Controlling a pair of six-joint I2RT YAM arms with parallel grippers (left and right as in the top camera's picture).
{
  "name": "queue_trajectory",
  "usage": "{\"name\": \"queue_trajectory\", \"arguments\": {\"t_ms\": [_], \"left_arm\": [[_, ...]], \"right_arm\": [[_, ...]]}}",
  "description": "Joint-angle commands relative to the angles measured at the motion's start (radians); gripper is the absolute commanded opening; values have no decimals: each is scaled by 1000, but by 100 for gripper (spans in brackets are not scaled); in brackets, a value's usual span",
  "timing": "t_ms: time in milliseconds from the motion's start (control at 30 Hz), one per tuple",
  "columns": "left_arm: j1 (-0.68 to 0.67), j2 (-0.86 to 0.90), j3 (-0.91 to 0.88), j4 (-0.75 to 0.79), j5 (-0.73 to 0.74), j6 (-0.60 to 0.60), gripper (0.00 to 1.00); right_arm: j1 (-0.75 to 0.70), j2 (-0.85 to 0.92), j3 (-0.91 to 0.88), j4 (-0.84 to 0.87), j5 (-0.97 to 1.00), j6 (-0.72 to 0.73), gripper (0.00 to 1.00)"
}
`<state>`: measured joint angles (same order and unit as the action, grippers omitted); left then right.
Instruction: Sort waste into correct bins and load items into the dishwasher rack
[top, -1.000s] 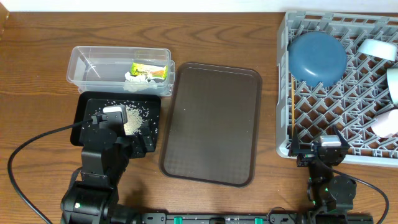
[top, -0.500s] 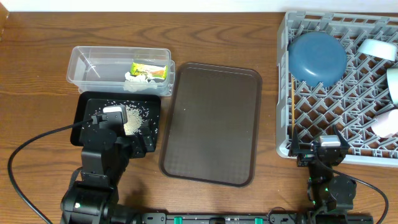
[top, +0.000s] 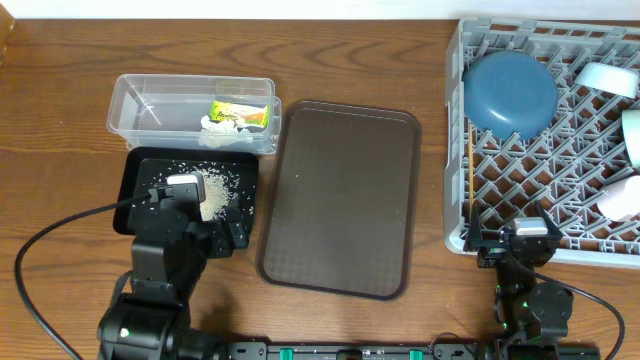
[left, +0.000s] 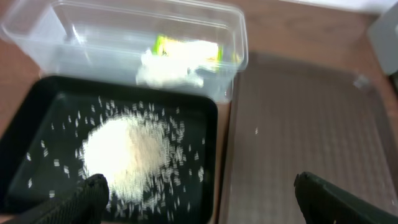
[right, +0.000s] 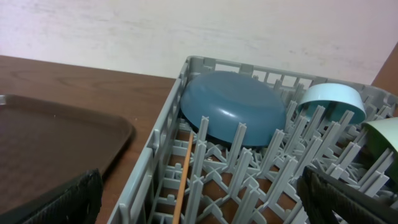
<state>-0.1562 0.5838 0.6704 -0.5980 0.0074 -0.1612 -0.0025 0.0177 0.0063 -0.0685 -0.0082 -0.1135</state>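
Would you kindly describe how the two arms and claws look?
Both are matte black and blocky. The left arm trails a black cable; the right arm shows green lights. Each wrist carries a pale grey block. The left claw and right claw have black, rough-textured fingers.

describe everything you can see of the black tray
The black tray is shallow, rectangular, round-cornered, looks like glossy plastic. It lies flat on the table, just in front of the tub, left of the brown tray. A rice heap sits inside, loose grains scattered around. The left arm hides its near edge from overhead.
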Motion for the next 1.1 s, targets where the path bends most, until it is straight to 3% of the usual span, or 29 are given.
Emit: {"name": "queue_trajectory", "arguments": {"t_ms": [0, 400, 600, 833, 1067], "left_arm": [[31, -63, -57, 69, -18, 60, 98], [62, -413, -494, 542, -19, 109, 98], [62, -566, -660, 674, -15, 109, 98], [62, -582, -666, 689, 31, 222, 98], [56, -582, -666, 544, 158, 258, 98]], "right_arm": [[10, 2, -1, -3, -10, -8, 99], [10, 2, -1, -3, -10, -8, 99], [10, 2, -1, -3, -10, -8, 99], [10, 2, -1, -3, -10, -8, 99], [10, 2, -1, -3, -10, -8, 99]]}}
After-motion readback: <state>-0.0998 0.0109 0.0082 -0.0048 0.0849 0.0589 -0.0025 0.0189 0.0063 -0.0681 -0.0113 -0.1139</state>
